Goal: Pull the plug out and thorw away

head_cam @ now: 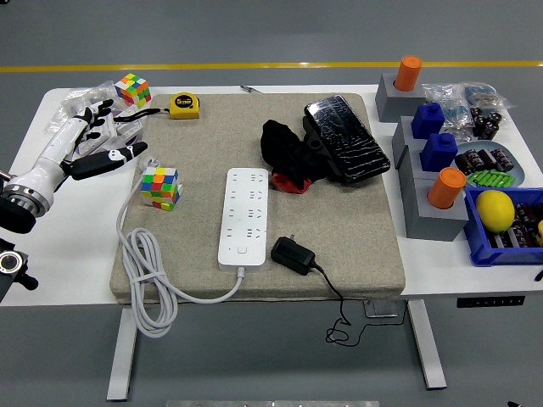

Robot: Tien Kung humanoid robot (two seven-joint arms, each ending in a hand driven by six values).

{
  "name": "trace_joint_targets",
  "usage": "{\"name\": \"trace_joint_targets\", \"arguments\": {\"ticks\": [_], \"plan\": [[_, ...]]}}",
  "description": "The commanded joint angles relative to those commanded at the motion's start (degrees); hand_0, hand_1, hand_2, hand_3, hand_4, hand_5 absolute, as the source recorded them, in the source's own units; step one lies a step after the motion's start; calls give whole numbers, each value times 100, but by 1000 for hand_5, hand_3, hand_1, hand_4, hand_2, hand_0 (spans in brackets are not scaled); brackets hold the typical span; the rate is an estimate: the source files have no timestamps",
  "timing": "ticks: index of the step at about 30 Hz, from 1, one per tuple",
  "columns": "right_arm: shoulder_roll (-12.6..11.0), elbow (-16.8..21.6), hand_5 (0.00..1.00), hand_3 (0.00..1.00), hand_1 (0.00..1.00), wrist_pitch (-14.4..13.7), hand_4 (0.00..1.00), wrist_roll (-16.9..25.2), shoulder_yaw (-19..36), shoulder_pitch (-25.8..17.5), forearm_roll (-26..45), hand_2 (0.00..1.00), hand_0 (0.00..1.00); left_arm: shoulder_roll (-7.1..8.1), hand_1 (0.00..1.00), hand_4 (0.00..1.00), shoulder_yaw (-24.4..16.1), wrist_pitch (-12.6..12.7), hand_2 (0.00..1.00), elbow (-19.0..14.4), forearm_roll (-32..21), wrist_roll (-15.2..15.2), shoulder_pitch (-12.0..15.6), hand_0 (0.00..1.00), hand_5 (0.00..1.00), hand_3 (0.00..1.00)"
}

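Spread and relaxed, the left hand (89, 140) hovers over the left end of the white table (76, 246), fingers fanned and grasping nothing; the right hand is out of view. Just behind its fingertips lie clear plastic bags (85, 95) and a colourful cube (133, 89), with a yellow tape measure (183, 105) a little further right. Just to the right of the thumb, at the edge of a beige mat (339, 229), sits a second colourful cube (160, 186), and a white cable (144, 271) loops along the mat's left side, below the hand.

That cable runs to a white power strip (244, 216) lying well to the right of the hand, in the middle of the mat. The black plug (292, 254) lies on the mat just beside the strip's near right corner, out of the sockets, its thin black cord (344, 318) trailing over the table's near edge. Behind the strip are a black cloth-like bundle (288, 153) and a black wrapped slab (346, 140).

Far across from the hand, at the table's right end, stepped grey blocks (416, 203) carry orange and blue cylinders. A blue bin (484, 250) holds a yellow lemon-like ball (495, 210) and dark small parts; a grey dish (492, 165) holds dark pieces and green ones.
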Motion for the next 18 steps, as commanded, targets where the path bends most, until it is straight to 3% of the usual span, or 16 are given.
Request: {"name": "trace_joint_targets", "arguments": {"ticks": [18], "plan": [[0,0,500,674,696,0,998,0,0,0,0,705,658,0,968,953,0,0,990,0,0,0,0,867,544,998]]}}
